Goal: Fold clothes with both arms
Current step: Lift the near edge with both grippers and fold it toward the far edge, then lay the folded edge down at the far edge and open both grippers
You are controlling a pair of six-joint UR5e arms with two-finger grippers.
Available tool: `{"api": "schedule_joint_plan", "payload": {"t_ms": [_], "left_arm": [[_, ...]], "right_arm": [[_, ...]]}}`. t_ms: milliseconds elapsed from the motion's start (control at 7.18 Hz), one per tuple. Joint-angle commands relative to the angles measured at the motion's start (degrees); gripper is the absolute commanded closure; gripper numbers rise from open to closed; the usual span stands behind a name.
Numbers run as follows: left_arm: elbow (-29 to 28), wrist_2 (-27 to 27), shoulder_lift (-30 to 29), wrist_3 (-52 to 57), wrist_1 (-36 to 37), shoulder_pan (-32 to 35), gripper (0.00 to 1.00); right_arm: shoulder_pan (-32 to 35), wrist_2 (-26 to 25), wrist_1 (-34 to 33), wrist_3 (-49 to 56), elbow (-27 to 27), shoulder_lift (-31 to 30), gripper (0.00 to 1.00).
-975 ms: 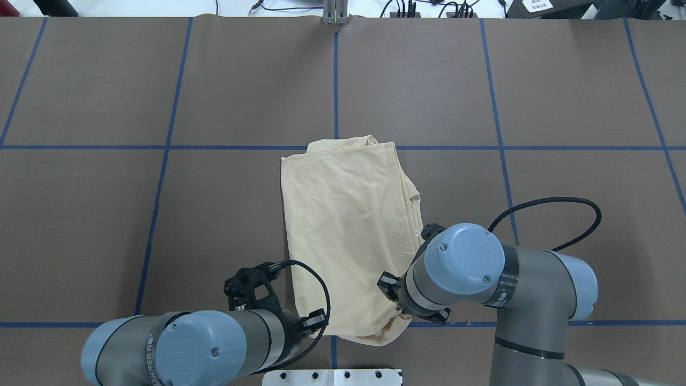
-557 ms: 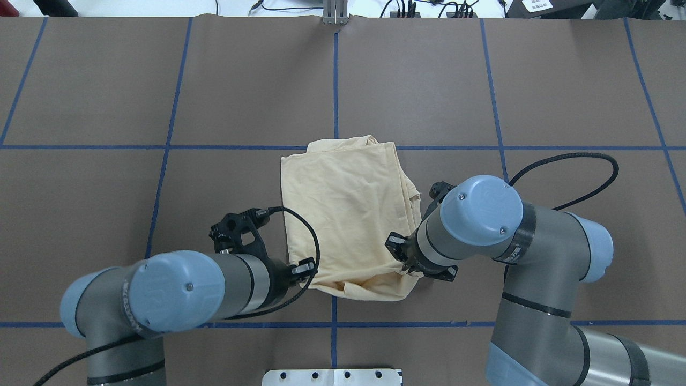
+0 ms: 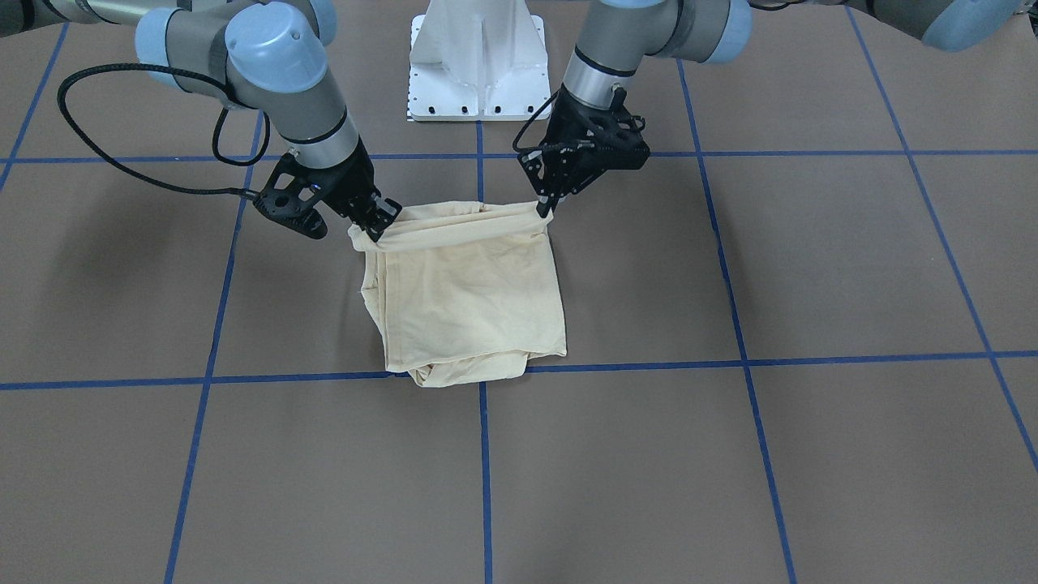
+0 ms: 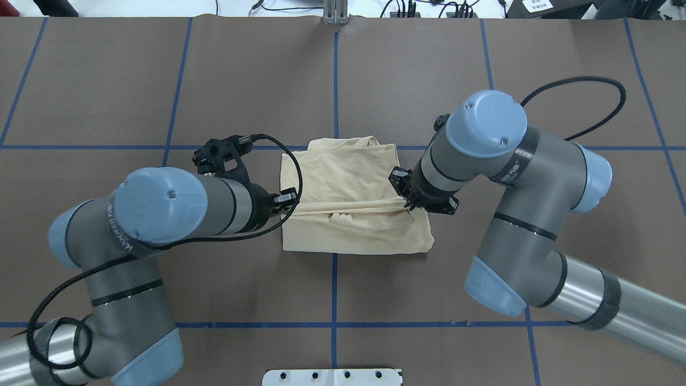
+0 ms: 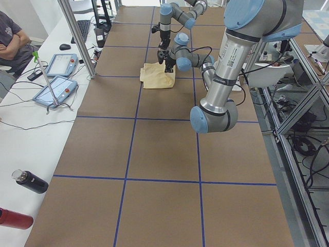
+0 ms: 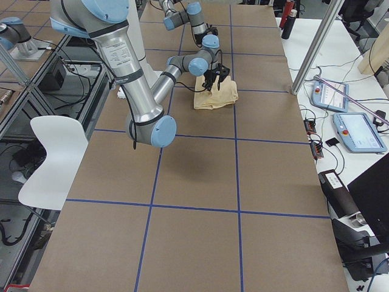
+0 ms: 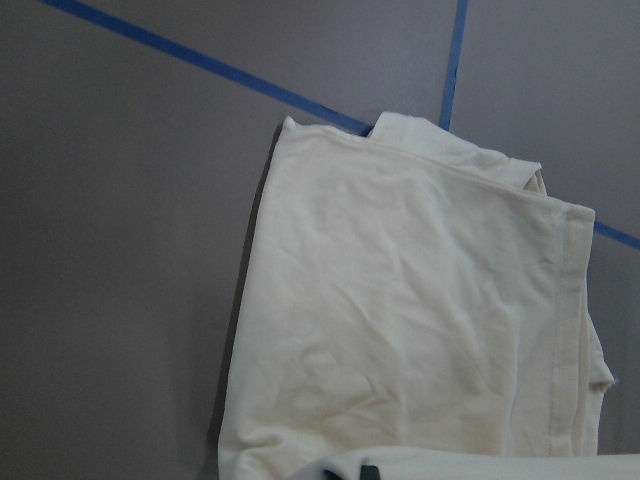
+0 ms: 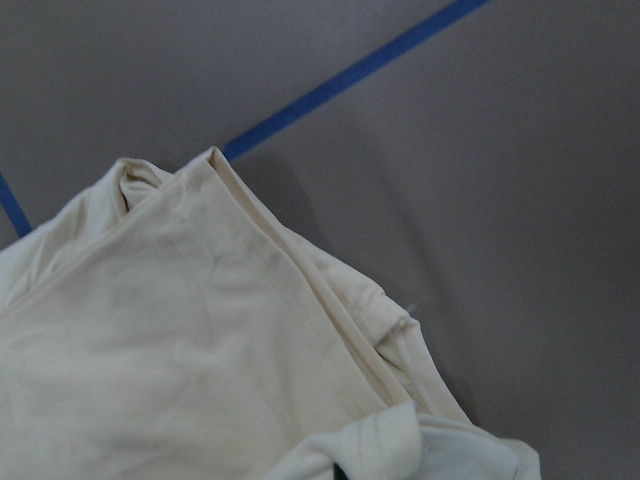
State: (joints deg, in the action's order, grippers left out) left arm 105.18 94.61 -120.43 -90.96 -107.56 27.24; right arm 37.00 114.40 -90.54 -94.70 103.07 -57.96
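My left hand [image 3: 542, 209] and right hand [image 3: 375, 229] each clamp a corner of the thin cream shirt [image 3: 470, 300], its lifted edge a taut band between them; the rest lies folded on the brown desk [image 3: 730, 446].

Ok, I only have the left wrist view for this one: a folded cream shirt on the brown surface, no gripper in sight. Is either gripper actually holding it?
Observer: Yes. In the front-facing view the left gripper is shut on one end of the robot-side edge of the shirt.
Operator: And the other arm?
Observer: The right gripper pinches the opposite end, so that edge is pulled into a taut band between the two.
Operator: Where does the band sit over the rest?
Observer: In the overhead view it crosses roughly the middle of the shirt, with flat fabric showing on both sides of it.
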Motion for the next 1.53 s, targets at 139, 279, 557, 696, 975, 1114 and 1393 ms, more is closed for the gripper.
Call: {"api": "schedule_joint_plan", "payload": {"t_ms": [139,279,557,696,975,1114,1393], "left_arm": [[-9.6,0.1,-2.5,0.4,-9.6,3.6,1.00],[-9.6,0.9,-3.4,0.5,-9.5,4.8,1.00],[-10.1,0.9,-3.5,0.6,-9.7,5.9,1.00],[-11.6,0.8,-4.1,0.3,-9.7,5.9,1.00],[-14.4,0.8,-5.3,0.3,-10.2,6.1,1.00],[-16.0,0.7,-5.6,0.2,-12.9,6.8,1.00],[-19.6,0.7,-5.9,0.3,-16.5,7.0,1.00]], "right_arm": [[1.9,0.1,6.0,0.8,-14.6,9.3,1.00],[1.8,0.1,7.5,1.2,-17.5,10.5,1.00],[2.6,0.2,7.8,1.5,-18.9,10.5,1.00],[3.1,0.1,7.8,1.4,-19.0,10.4,1.00],[3.3,0.2,7.7,1.4,-20.0,10.4,1.00],[3.4,0.2,7.8,1.4,-20.3,10.4,1.00],[3.4,0.2,8.0,1.5,-21.3,10.6,1.00]]}}
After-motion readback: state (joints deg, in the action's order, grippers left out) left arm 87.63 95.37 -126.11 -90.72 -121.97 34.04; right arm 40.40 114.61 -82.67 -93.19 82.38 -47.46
